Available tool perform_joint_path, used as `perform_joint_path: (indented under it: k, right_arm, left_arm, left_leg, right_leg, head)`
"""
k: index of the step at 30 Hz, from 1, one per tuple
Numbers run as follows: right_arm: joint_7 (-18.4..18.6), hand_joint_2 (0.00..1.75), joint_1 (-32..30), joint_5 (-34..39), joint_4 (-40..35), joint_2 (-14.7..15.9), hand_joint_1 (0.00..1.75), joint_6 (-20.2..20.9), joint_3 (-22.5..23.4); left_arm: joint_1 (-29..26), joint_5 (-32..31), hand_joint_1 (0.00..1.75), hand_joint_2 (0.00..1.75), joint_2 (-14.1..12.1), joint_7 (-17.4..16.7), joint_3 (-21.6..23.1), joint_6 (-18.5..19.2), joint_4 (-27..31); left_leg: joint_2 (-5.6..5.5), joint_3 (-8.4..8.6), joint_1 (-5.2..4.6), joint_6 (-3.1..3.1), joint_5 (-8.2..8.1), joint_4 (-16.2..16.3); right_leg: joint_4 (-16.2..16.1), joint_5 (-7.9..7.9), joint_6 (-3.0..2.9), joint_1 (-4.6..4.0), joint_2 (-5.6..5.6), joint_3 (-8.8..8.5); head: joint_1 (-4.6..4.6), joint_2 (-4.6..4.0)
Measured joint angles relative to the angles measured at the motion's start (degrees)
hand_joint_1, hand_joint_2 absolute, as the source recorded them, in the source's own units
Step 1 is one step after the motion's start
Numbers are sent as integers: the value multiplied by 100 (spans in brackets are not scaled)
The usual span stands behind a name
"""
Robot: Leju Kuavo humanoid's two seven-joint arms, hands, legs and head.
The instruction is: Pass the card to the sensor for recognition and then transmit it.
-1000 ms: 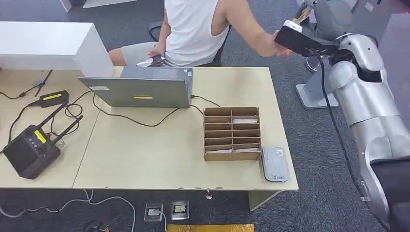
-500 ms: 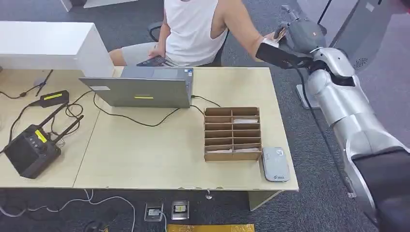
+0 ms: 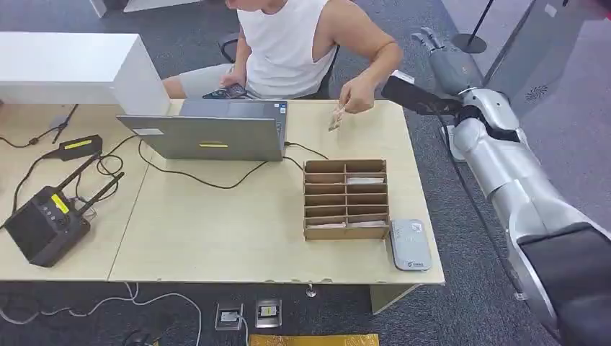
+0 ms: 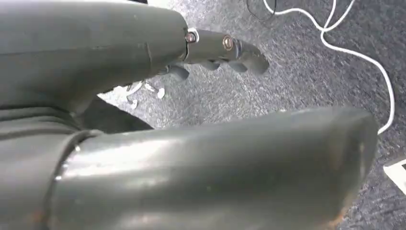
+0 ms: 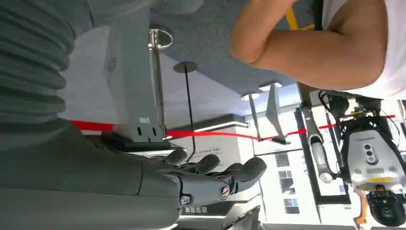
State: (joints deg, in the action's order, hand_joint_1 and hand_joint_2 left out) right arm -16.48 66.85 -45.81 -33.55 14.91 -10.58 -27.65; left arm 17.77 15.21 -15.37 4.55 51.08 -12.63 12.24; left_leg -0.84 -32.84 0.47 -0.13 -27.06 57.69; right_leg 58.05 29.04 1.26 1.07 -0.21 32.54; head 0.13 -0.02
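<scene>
A person seated behind the table pinches the small card (image 3: 336,117) in a hand (image 3: 356,96) above the table's far edge. My right hand (image 3: 443,61) is raised beyond the table's far right corner, fingers apart and holding nothing; the right wrist view shows its dark fingers (image 5: 213,170) spread, with the person's arm (image 5: 311,48) close by. The grey card sensor (image 3: 410,244) lies flat at the table's near right corner. My left hand (image 4: 218,52) hangs over grey carpet with its fingers loose and nothing in them.
A cardboard slot organiser (image 3: 346,199) stands next to the sensor. A grey laptop (image 3: 216,130) with cables sits mid-table, a black antenna box (image 3: 45,222) at the left, a white cabinet (image 3: 72,68) far left. A stand base (image 3: 468,144) is right of the table (image 3: 216,238).
The card has passed from my right hand to the person, who drew it down over the table. My right hand now holds nothing and its fingers have spread.
</scene>
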Motion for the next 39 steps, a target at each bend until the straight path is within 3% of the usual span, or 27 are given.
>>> perform_joint_path:
  k: [6,12,19,31,39]
  right_arm:
    - [-153,175,-147,1513,-379,179,0,247,138]
    - [316,175,-770,3296,-1683,478,0,843,529]
    - [850,175,-1891,4318,-3387,723,0,1320,1077]
    - [1592,175,-3821,4292,-5410,837,0,1854,1593]
    - [2133,175,-4661,3427,-6109,905,0,2295,1606]
  left_arm:
    - [-143,-2,0,0,-2,0,0,7,0]
    - [-235,7,0,0,-2,26,0,-26,0]
    - [-310,127,0,0,0,129,-17,-133,0]
    - [-487,300,0,0,-20,284,-90,-254,-2]
    - [-583,317,0,0,-63,308,-138,-315,-4]
  left_leg:
    - [3,3,0,0,0,1]
    - [3,7,0,0,-1,1]
    - [4,8,1,0,-1,0]
    - [5,8,1,-3,-5,-1]
    - [8,9,1,-3,-5,-2]
  right_leg:
    - [-2,0,0,1,3,0]
    - [-3,0,0,0,2,-5]
    - [-3,0,0,-1,3,-5]
    - [-5,1,-1,-1,3,-7]
    - [-5,2,-1,-1,5,-6]
  head:
    - [0,0]
    - [2,0]
    - [0,0]
    - [0,0]
    - [0,0]
